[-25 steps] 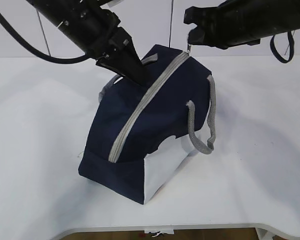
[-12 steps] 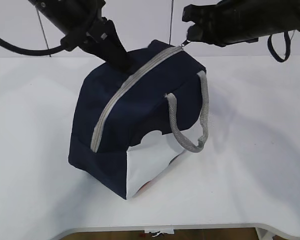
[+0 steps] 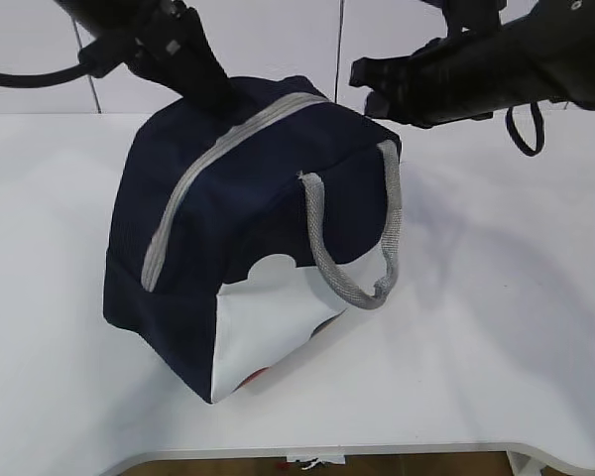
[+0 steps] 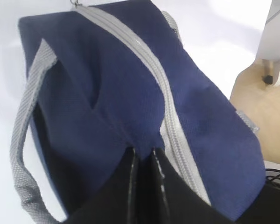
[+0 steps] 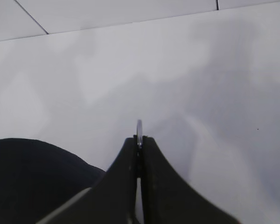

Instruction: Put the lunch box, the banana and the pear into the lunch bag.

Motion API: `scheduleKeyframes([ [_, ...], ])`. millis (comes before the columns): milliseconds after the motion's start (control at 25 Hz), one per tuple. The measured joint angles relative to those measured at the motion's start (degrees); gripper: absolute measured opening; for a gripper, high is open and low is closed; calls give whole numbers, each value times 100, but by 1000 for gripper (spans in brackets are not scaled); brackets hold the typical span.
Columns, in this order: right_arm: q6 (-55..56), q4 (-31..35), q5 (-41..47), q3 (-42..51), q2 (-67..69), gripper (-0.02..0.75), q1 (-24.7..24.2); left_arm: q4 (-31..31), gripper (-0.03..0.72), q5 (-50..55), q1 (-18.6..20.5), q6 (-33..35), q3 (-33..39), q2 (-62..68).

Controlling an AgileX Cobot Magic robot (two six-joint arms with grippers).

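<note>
Both arms are matte black and bulky, with black cables looping off each. The left tool [image 4: 142, 161] and right tool [image 5: 139, 144] end in tapered black wedge-shaped fingers.

Premises present as a robotics laboratory or test cell. A plain white table [image 3: 516, 327] carries the work, backed by pale wall panels [image 3: 278, 50] with straight seams directly behind the right gripper [image 5: 139, 140]. Two black arms with exposed cabling [image 3: 20, 77] reach in from above. Bare tan floor past the table's edge shows to the side of the left gripper [image 4: 142, 156].
</note>
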Motion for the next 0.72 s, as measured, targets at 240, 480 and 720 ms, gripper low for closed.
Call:
scheduleKeyframes([
  [240, -13, 44, 21, -10, 367, -10, 0, 109, 15, 71, 0, 0, 10, -165],
  [480, -13, 255, 210, -31, 743, -10, 0, 165, 15, 109, 0, 0, 10, -217],
  [720, -13, 310, 249, -31, 778, -10, -10, 203, 15, 113, 0, 0, 10, -217],
])
